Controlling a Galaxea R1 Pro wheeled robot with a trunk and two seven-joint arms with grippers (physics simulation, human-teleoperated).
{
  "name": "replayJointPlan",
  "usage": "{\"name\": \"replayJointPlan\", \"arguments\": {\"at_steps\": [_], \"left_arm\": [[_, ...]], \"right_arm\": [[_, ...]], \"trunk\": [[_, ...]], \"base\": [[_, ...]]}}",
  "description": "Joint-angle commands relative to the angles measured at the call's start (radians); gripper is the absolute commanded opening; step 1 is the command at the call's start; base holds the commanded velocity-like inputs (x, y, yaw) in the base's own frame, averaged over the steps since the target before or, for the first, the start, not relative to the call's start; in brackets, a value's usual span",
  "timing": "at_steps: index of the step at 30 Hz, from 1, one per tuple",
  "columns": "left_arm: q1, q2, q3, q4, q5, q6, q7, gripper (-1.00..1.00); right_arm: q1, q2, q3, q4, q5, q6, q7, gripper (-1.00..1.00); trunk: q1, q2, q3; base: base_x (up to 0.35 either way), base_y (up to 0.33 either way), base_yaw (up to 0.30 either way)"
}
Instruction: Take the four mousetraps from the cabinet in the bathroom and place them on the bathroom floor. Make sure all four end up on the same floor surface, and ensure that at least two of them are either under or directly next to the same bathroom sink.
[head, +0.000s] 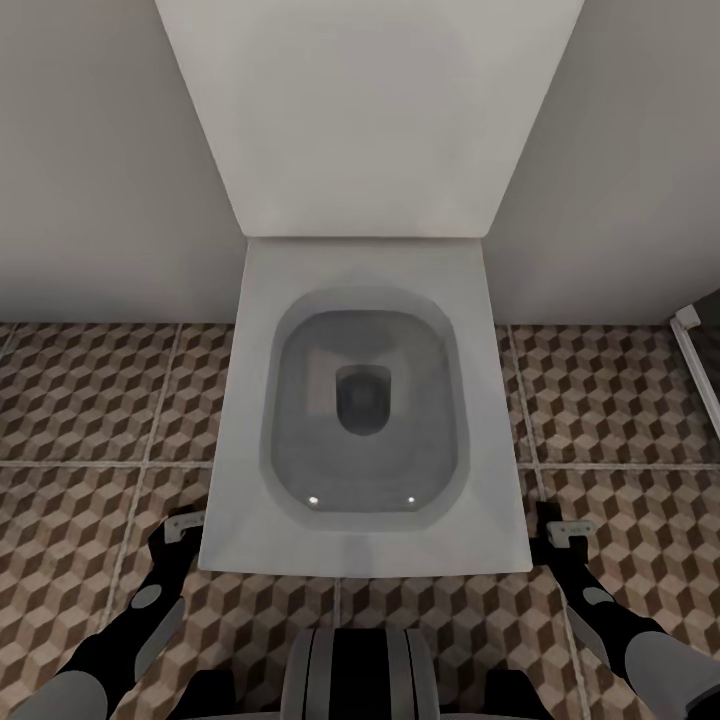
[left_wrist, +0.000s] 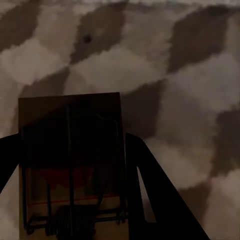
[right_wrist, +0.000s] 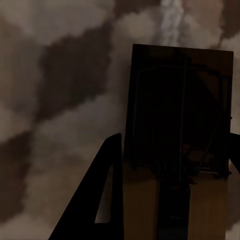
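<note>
The robot's trunk (head: 360, 675) faces a white toilet (head: 365, 400) against the wall, blocking the way. The left gripper (left_wrist: 75, 200) clamps a tan mousetrap (left_wrist: 70, 150) with dark wire and a red mark; the right gripper (right_wrist: 170, 195) clamps another mousetrap (right_wrist: 180, 115), both above the cube-patterned floor (head: 80, 400).

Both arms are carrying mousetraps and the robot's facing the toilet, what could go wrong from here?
1. Each mousetrap sits between dark fingers over the bathroom floor; a loose grip could drop one early, away from any sink.
2. The toilet stands directly ahead between the left gripper and right gripper; turning could knock an arm against it.
</note>
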Motion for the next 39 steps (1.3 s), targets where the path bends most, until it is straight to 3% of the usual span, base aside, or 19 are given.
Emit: {"name": "replayJointPlan", "arguments": {"at_steps": [1,28,29,39], "left_arm": [[-0.001,0.001,-0.009,0.001,0.003,-0.003,0.011,-1.0],[-0.001,-0.005,-0.017,0.004,0.002,-0.002,0.011,-1.0],[-0.001,-0.005,-0.017,0.004,0.002,-0.002,0.012,-1.0],[-0.001,-0.006,-0.017,0.004,0.002,-0.002,0.012,-1.0]], "right_arm": [[0.0,0.0,0.008,0.0,-0.008,-0.003,0.002,-1.0],[-0.002,0.0,0.008,-0.002,-0.008,-0.005,0.002,-1.0],[-0.002,0.0,0.008,-0.002,-0.008,-0.005,0.002,1.0],[-0.002,0.0,0.008,-0.002,-0.008,-0.006,0.003,1.0]], "trunk": [[0.0,0.0,0.0],[0.0,0.0,0.0],[0.0,0.0,0.0],[0.0,0.0,0.0]], "base": [[0.0,0.0,0.0],[0.0,0.0,0.0],[0.0,0.0,0.0],[0.0,0.0,0.0]]}}
